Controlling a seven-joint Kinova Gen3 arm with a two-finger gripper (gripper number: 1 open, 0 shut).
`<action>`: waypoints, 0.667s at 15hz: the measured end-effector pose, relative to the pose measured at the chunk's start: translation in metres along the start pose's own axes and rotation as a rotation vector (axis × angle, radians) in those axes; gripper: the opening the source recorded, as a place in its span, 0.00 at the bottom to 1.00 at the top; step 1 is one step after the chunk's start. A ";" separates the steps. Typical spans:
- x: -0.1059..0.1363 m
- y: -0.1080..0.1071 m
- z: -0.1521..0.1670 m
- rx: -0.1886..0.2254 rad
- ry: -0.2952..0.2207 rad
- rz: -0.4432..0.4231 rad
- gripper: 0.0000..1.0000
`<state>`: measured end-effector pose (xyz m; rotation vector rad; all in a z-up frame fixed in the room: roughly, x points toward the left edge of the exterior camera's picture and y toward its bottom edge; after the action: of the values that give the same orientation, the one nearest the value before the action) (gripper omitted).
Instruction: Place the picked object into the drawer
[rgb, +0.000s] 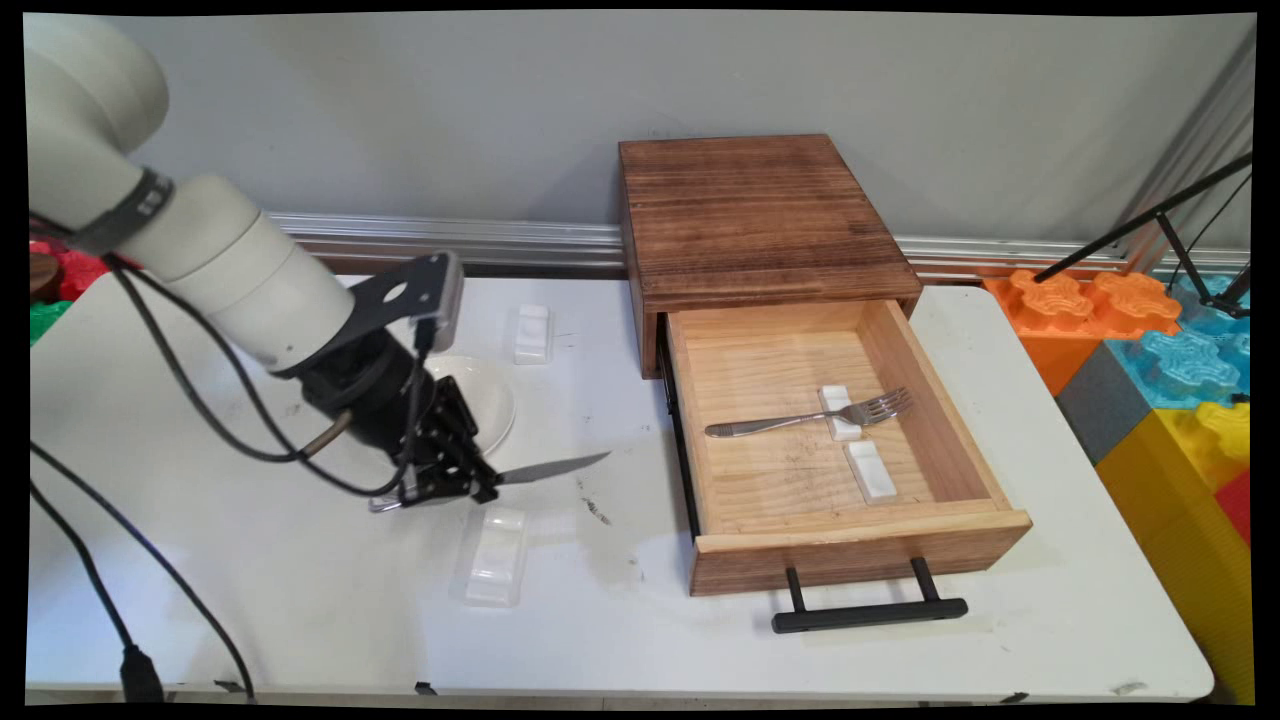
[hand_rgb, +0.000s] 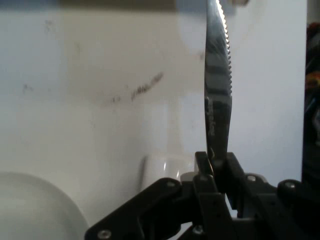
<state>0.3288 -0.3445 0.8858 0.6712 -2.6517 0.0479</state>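
My gripper (rgb: 478, 487) is shut on a table knife (rgb: 553, 467) and holds it a little above the table, left of the drawer. The serrated blade (hand_rgb: 218, 90) points right towards the open wooden drawer (rgb: 925, 430), and the handle end sticks out behind the fingers (hand_rgb: 205, 175). In the drawer a fork (rgb: 800, 418) rests across a small white cutlery rest (rgb: 838, 412), with a second white rest (rgb: 871, 471) beside it. Just below the gripper a clear white rest (rgb: 493, 555) lies on the table. A white plate (rgb: 488, 400) sits behind the gripper.
The wooden drawer box (rgb: 750, 215) stands at the back, its black handle (rgb: 868, 612) reaching towards the near edge. Another white rest (rgb: 532, 333) lies by the wall. Coloured foam blocks (rgb: 1160, 350) and a black tripod leg (rgb: 1140, 232) are at the right.
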 end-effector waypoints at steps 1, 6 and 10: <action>0.012 0.003 -0.004 0.002 0.006 -0.011 0.00; 0.076 0.014 -0.017 0.008 0.051 -0.036 0.00; 0.123 0.017 -0.017 0.013 0.078 -0.019 0.00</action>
<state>0.2288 -0.3827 0.9508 0.6841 -2.5724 0.0845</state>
